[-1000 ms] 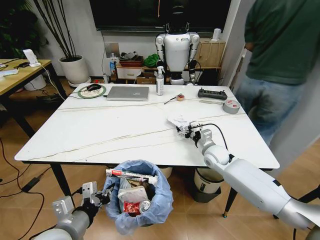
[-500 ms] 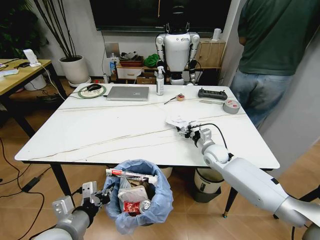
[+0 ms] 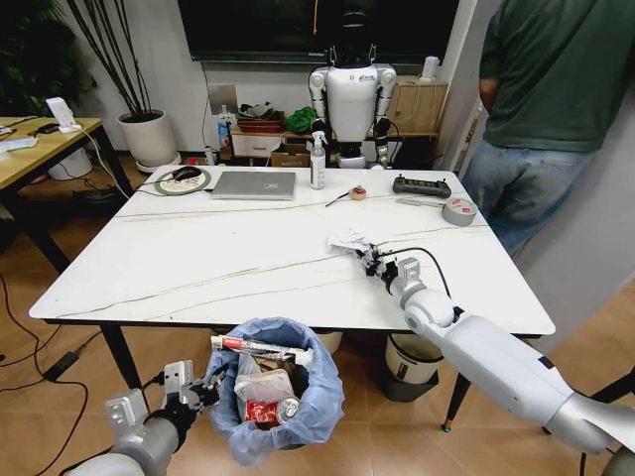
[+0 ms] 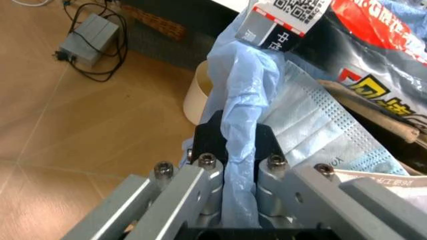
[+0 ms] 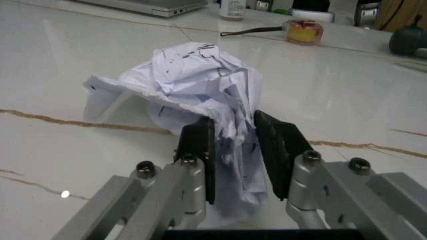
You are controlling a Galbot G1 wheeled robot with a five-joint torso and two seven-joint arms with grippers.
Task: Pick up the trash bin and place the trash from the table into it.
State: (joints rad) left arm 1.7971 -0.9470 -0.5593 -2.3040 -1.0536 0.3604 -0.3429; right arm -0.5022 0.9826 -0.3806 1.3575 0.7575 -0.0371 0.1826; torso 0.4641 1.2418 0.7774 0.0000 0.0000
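Gripping: right gripper (image 5: 232,145) pinches crumpled paper (image 5: 193,80) on the table (image 3: 198,258), centre-right of the head view.
Bin: left gripper (image 4: 230,145) clamps the trash bin's (image 3: 273,392) blue bag rim, lower centre.

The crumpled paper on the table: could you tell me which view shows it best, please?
The right wrist view: the crumpled paper sits large and close there, pinched between the right gripper fingers on the table. The head view shows it small and partly behind that gripper. The left wrist view looks at the bin's bag.
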